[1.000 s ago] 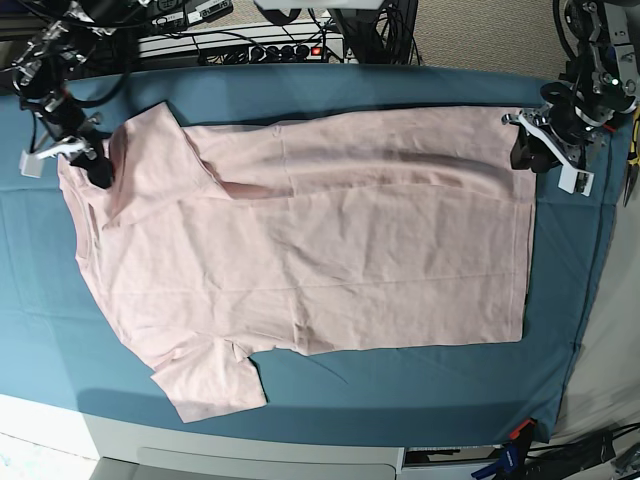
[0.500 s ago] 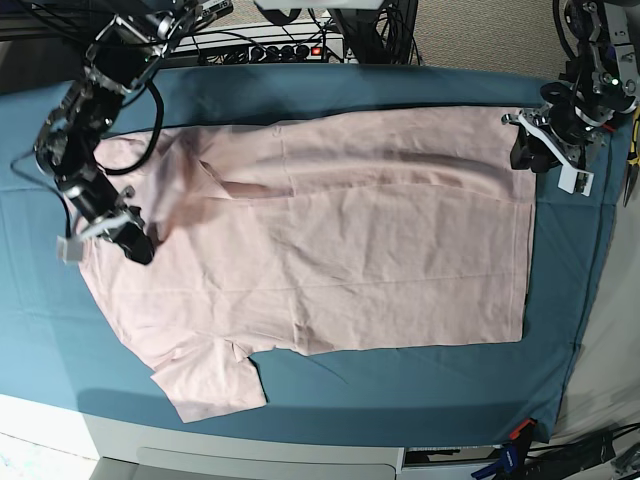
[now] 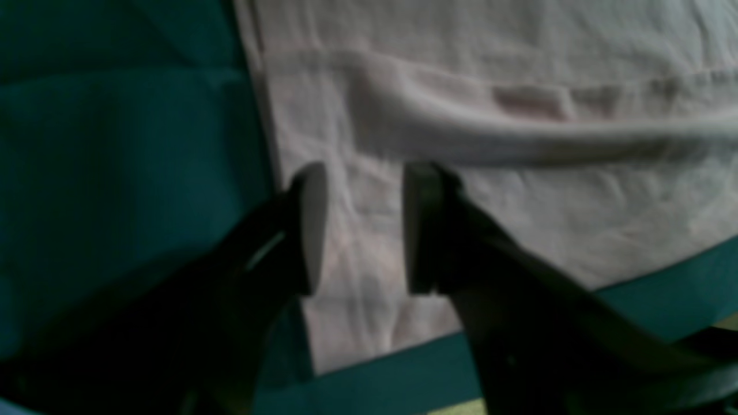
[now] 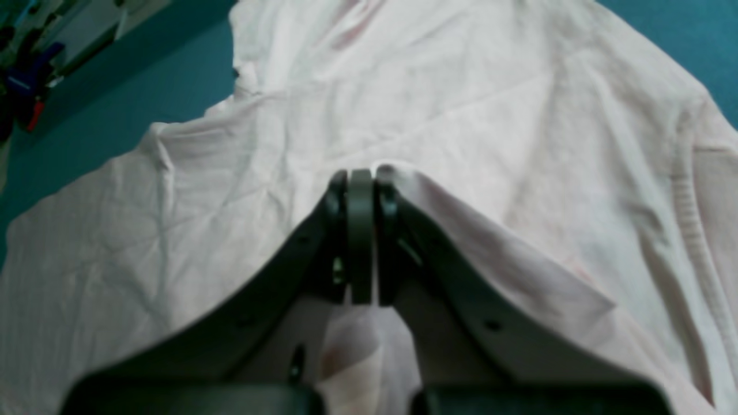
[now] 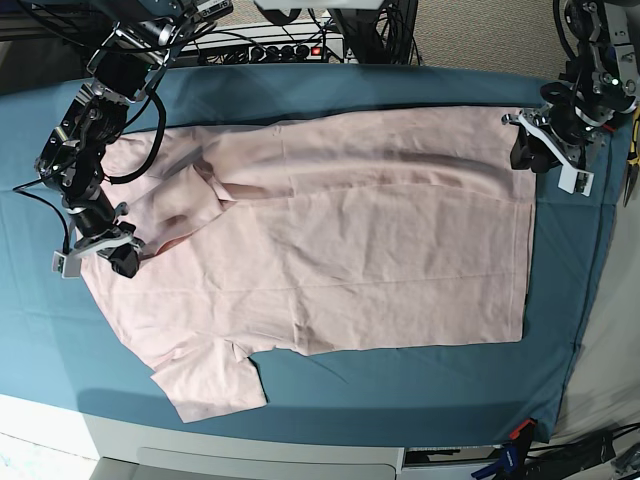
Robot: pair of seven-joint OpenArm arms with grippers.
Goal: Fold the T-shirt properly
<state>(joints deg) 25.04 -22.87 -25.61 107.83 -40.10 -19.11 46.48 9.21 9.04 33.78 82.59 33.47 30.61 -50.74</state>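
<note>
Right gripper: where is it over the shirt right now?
In the base view the right gripper is at the left, shut on the T-shirt near its collar end, with the near sleeve below it.

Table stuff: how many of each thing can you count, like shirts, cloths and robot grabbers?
T-shirt: 1, pale pink
Table cloth: 1, teal
Robot grippers: 2, the left gripper and the right gripper
Total: 4

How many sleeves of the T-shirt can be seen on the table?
1 clearly. The T-shirt shows one flat sleeve at the near edge, lower left in the base view. The other is bunched beside the right gripper, so its outline is not clear.
</note>
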